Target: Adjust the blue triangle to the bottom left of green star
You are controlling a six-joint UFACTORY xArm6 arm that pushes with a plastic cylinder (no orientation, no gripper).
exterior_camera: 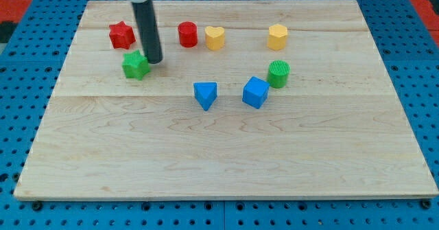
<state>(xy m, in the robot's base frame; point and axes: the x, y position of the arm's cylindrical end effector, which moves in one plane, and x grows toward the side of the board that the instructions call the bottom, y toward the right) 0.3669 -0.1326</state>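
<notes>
The blue triangle [205, 94] lies near the middle of the wooden board [226, 154]. The green star [135, 65] lies toward the view's upper left, about a hundred pixels to the left of and slightly above the triangle. My tip [154, 60] is at the end of the dark rod, right next to the green star's right side, touching or nearly touching it. The tip is well to the upper left of the blue triangle.
A red star [121, 35] lies above the green star. A red cylinder [187, 34], yellow heart [215, 37] and yellow hexagon [277, 36] line the top. A blue cube [255, 92] and green cylinder [278, 73] lie right of the triangle.
</notes>
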